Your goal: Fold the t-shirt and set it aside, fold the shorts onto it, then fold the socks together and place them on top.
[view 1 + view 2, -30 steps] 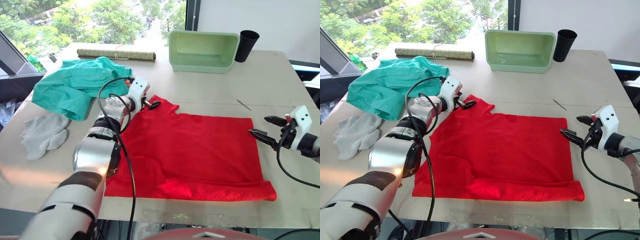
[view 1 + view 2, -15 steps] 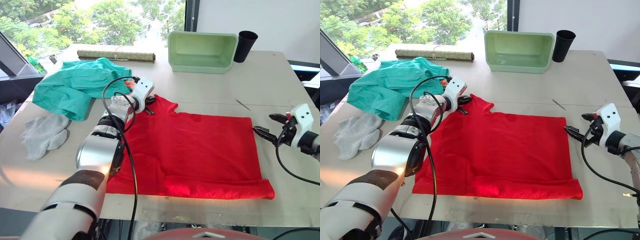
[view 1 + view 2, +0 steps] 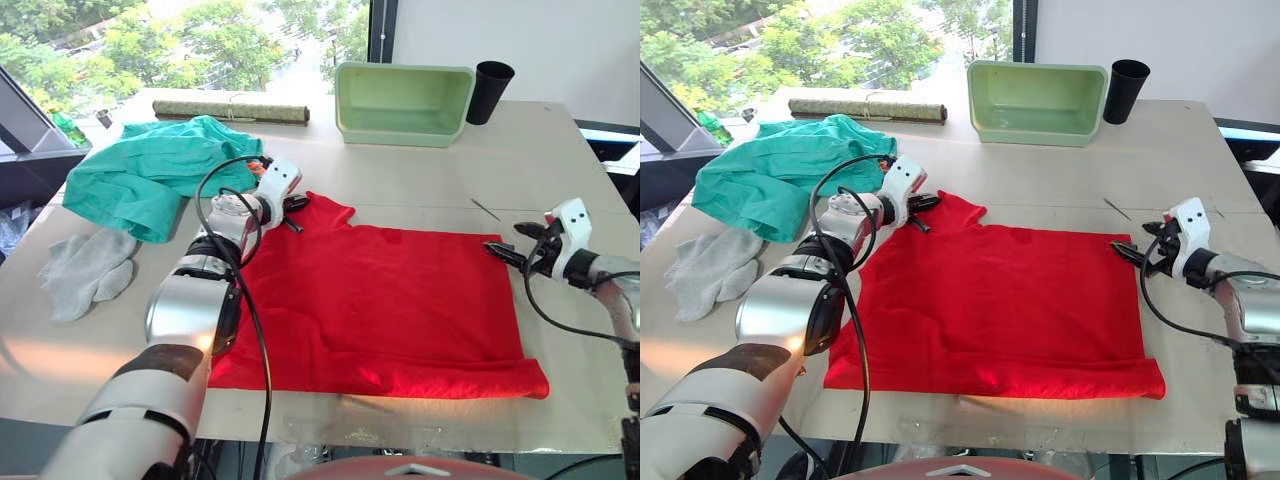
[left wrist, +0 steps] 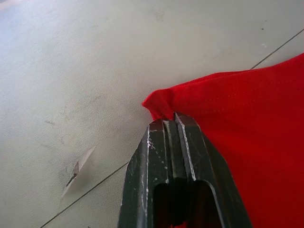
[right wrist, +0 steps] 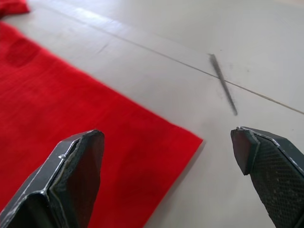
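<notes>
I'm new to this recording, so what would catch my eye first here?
The bright red t-shirt spread flat across the table's middle, its far left corner pinched by the shut left end effector. The open right end effector sits at its far right corner. Teal shorts lie crumpled far left.

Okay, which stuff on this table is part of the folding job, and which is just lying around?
Part of the job:
- t-shirt, spread flat, left pincer shut on its corner
- shorts, bunched up
- socks

Lying about:
- green bin
- black cup
- rolled mat
</notes>
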You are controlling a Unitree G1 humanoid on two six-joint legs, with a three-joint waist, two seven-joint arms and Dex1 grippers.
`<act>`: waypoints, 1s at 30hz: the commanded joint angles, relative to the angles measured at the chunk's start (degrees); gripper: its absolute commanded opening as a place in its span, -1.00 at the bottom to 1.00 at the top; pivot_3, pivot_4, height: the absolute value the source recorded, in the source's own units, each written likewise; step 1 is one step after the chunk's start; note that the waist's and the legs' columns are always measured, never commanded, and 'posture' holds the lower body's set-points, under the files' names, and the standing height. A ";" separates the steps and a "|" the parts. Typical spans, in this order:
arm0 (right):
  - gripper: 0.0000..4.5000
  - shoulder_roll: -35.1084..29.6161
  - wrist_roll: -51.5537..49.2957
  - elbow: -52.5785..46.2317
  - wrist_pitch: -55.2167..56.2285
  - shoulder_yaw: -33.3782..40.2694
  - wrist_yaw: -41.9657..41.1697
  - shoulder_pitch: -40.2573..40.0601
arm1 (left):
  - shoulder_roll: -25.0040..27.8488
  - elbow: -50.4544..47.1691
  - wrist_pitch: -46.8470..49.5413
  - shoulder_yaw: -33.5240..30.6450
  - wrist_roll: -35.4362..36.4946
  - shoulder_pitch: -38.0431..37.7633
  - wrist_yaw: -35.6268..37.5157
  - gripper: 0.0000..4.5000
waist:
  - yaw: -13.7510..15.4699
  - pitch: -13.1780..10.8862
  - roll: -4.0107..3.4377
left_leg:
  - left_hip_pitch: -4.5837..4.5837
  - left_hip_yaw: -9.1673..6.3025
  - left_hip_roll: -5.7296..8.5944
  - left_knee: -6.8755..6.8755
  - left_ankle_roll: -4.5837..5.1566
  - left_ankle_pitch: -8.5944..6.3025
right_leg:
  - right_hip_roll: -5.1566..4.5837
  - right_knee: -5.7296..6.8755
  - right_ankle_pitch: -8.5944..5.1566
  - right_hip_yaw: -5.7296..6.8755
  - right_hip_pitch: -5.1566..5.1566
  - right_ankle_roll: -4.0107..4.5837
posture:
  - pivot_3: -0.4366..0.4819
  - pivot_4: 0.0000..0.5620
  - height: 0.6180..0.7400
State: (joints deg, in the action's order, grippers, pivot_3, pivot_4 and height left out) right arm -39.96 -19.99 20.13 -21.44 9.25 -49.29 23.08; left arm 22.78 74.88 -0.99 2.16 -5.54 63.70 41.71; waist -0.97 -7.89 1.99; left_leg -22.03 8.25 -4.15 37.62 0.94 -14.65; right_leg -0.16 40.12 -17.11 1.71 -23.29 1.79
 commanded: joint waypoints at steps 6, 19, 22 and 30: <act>1.00 0.19 2.40 14.56 3.71 -1.44 -5.78 8.99 | -0.15 -0.41 -0.69 0.34 -0.87 -1.04 1.30 -0.98 | -0.02 0.01 -0.01 | -0.01 0.07 -0.02 0.05 0.00 0.00 | 0.00 0.01 0.00 -0.05 0.00 0.00 | -0.05 -0.47 0.92; -0.99 0.23 6.00 18.29 9.24 -3.61 -9.41 9.74 | -0.04 -0.76 -1.03 -0.44 -0.14 -1.76 1.21 -1.00 | -0.05 0.01 -0.02 | -0.01 0.08 -0.04 0.26 0.00 0.00 | -0.01 0.20 0.00 -0.09 0.00 0.00 | -0.05 -0.47 0.92; -0.99 -0.08 5.04 17.88 8.78 -2.36 -9.46 9.72 | 0.04 -1.20 -2.29 -2.67 1.98 -1.25 1.96 -1.00 | -0.11 0.00 -0.03 | -0.02 0.08 -0.05 0.37 0.00 0.00 | -0.01 0.27 0.00 -0.10 0.00 0.00 | -0.05 -0.47 0.92; -0.99 0.78 1.73 15.79 9.86 1.34 -8.89 7.63 | 2.25 -3.71 -5.57 -9.35 8.46 0.53 9.97 -1.00 | -0.15 -0.03 -0.03 | -0.48 0.08 -0.07 0.65 0.00 0.00 | -0.01 0.55 0.00 -0.10 -0.46 0.00 | -0.05 -0.47 0.92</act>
State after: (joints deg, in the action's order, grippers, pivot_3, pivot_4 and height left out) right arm -38.98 -16.70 38.18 -12.87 8.21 -58.33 30.60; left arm 23.56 73.92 -4.89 -5.61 0.89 62.39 49.91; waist -1.12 -7.91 1.96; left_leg -22.51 8.33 -4.22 38.27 0.94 -14.66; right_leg -0.17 40.68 -17.11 1.61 -23.75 1.79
